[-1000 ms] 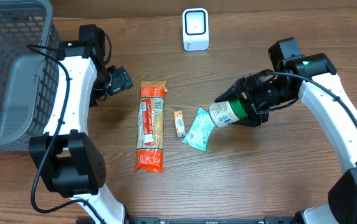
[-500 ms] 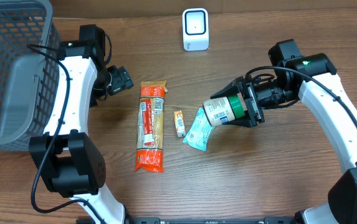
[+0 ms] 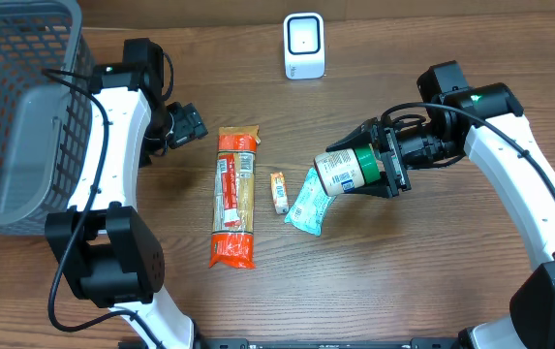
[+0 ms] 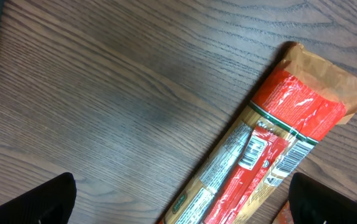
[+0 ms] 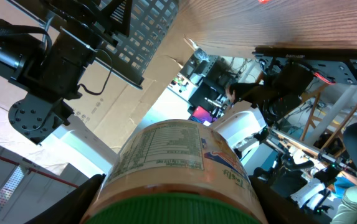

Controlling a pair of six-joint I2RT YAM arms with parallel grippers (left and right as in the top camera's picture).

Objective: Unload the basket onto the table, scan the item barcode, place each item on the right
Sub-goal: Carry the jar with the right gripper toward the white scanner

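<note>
With jar [image 3: 345, 173] clamped sideways in right hand [image 3: 372, 166], turn barcode toward scanner [image 3: 304, 46], well apart from hand; left hand [image 3: 195, 124] wide, empty.

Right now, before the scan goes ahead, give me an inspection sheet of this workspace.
Surface: wooden table, no spills seen.
Job's things: jar with green lid, held lying sideways above the table; white scanner at the far edge.
Clutter: spaghetti packet, small packet, teal pouch lying flat; grey basket beside left arm.
Grippers: left gripper open, empty; right gripper shut on jar.
Cables: black cable along left arm.
Surroundings: equipment beyond the table, right wrist view.
</note>
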